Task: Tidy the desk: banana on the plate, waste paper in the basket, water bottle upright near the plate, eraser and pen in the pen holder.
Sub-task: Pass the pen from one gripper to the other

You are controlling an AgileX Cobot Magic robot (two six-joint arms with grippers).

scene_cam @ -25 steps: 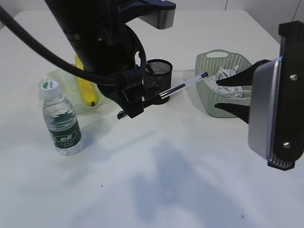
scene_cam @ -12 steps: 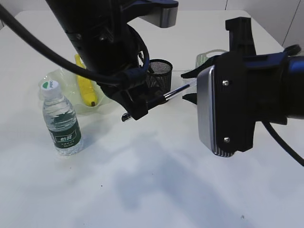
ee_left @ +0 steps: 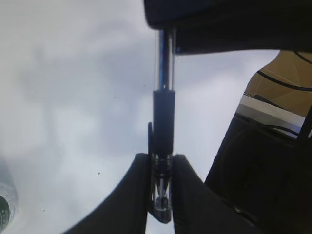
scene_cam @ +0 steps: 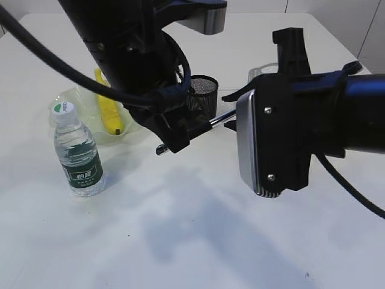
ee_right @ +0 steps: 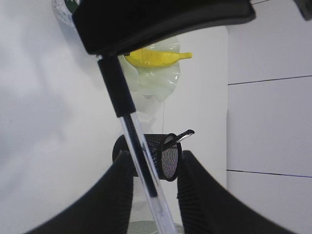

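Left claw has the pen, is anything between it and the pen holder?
Nothing visible on the table blocks it. The left claw holds the pen just in front of the pen holder, but the right claw straddles the pen's far end, crowding the route.

The right arm [scene_cam: 283, 129] has swung in, its fingers [ee_right: 119, 195] now straddling the pen [ee_right: 139, 161]

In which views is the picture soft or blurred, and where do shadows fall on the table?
Exterior view: soft grey arm shadows lie on the table; the bottle is sharp. Left wrist view: the pen is fairly sharp, the background hazy. Right wrist view: the near fingers are blurred, the banana clearer.
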